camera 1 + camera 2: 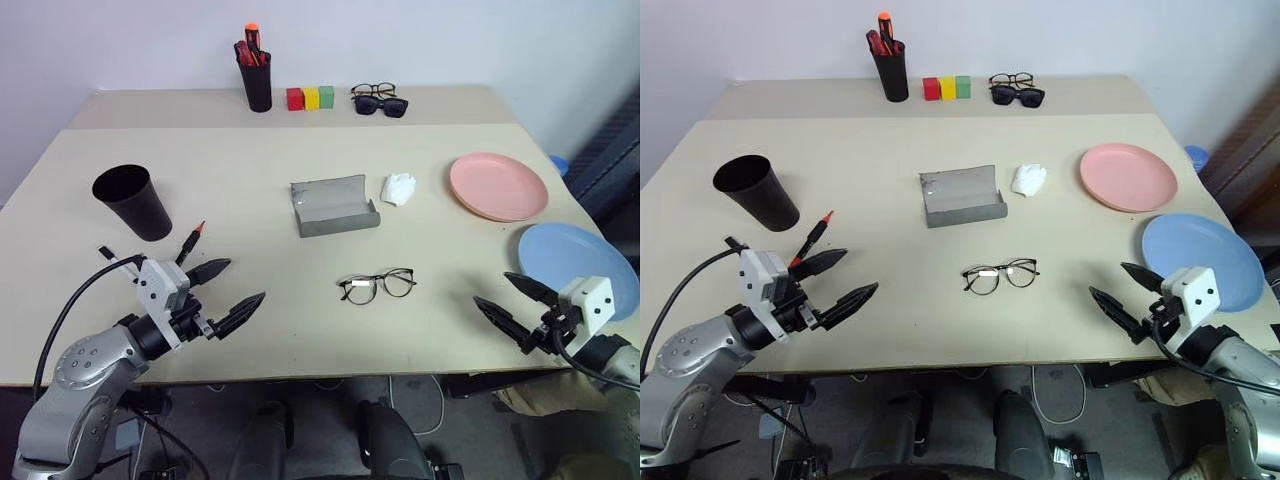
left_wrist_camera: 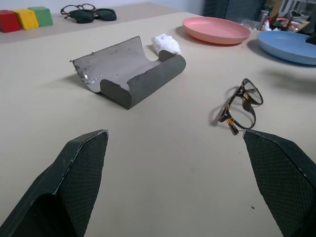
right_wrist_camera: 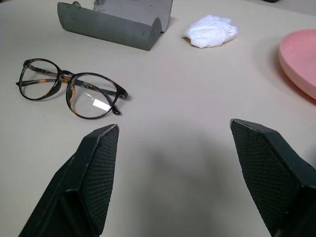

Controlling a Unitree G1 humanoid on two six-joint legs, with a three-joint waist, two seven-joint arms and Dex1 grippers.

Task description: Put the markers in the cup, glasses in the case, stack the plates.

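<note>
Nothing sorted yet: both arms hover low over the near table edge, empty.

Left gripper [image 1: 223, 293], lower left of the head view: jaws spread wide, holding nothing. Right gripper [image 1: 515, 305], lower right: jaws also apart, a little less wide, holding nothing.

1 marker [image 1: 190, 243] lies on the table just beyond the left gripper's upper finger, red tip toward the upper right. Its long axis runs diagonally, lower left to upper right. The cup stands upright just beyond it, mouth open. The left arm is clearly the nearer one for this pair.

Glasses [image 1: 378, 285] sit lower centre, between the 2 grippers, lenses side by side across the frame, folded. The case [image 1: 334, 207] lies open just above them in the frame, long axis roughly parallel to the glasses.

Pink plate [image 1: 498, 186] upper right, blue plate [image 1: 578, 255] below it, apart, not stacked. The blue plate lies right beside the right gripper.

Judgement: marker first, left gripper, closing across its thin axis.
</note>
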